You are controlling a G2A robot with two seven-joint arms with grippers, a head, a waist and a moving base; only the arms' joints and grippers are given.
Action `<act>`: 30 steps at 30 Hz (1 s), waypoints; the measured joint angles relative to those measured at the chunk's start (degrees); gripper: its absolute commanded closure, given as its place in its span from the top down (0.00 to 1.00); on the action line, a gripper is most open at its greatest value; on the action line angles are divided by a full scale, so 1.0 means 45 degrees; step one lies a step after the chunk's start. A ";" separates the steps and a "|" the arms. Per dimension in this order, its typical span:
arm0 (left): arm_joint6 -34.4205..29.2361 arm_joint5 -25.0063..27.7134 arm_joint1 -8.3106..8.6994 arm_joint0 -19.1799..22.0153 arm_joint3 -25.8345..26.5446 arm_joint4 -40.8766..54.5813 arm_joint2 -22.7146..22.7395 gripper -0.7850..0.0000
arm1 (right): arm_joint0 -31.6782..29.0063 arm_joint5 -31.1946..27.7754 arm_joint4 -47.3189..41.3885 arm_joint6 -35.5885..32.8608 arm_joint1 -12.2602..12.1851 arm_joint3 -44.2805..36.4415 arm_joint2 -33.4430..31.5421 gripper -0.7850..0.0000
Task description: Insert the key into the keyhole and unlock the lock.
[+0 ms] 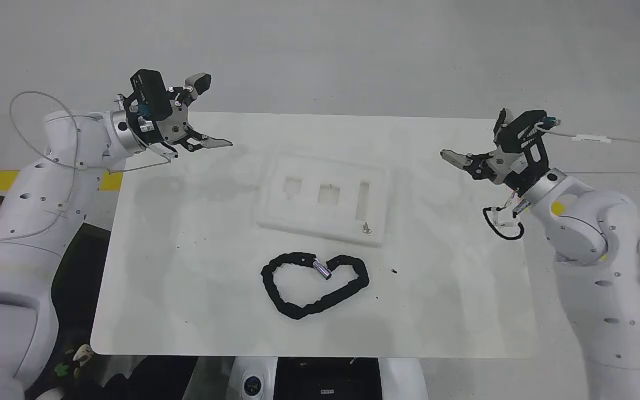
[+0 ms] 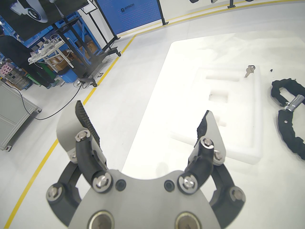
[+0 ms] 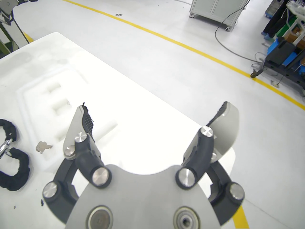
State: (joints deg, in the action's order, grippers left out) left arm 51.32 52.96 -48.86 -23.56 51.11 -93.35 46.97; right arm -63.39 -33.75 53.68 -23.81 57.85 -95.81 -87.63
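Seen from the top view, with the white table (image 1: 180, 290) read as a clock face, the left gripper (image 1: 209, 113) hangs above the corner at about ten o'clock, released, its two fingers spread wide with nothing between them; its own wrist view shows the same gap between the ribbed pads (image 2: 87, 120) of the left gripper (image 2: 143, 108). The right gripper (image 1: 474, 135) sits off the edge at about two o'clock, likewise released and empty, and in its wrist view the right gripper (image 3: 154, 106) shows both fingers held well apart. A white foam tray (image 1: 290, 215) with three recesses lies just toward twelve o'clock from the table's middle. The key (image 1: 367, 228) lies flat on the tray's rim near its four o'clock corner, apart from both grippers; it also shows on the foam tray (image 2: 238, 144) as the key (image 2: 249, 70), and again as the key (image 3: 43, 147). The chain lock (image 1: 300, 305), a black sleeved loop, lies on the table at six o'clock from the tray, near but not touching it. Its silver lock cylinder (image 1: 321, 267) sits at the loop's twelve o'clock, and the keyhole itself is too small to make out.
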 measured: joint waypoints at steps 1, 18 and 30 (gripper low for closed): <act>0.0000 0.0000 0.0000 0.0000 0.0000 0.0000 0.0000 1.00 | 0.0073 0.0101 -0.0265 -0.0425 0.0007 -0.0040 0.0134 1.00; 0.0000 0.0000 0.0000 0.0000 0.0000 0.0000 0.0000 1.00 | 0.1442 0.2909 -0.4363 -0.6759 0.0262 -0.0855 0.3244 1.00; 0.0000 0.0000 0.0000 0.0000 0.0000 0.0000 0.0000 1.00 | 0.2072 0.3554 -0.4313 -0.8461 0.0490 -0.0988 0.5514 1.00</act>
State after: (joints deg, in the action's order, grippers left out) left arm 51.32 52.96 -48.86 -23.56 51.11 -93.35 46.97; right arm -54.07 -17.76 34.27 -61.89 60.05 -100.26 -62.82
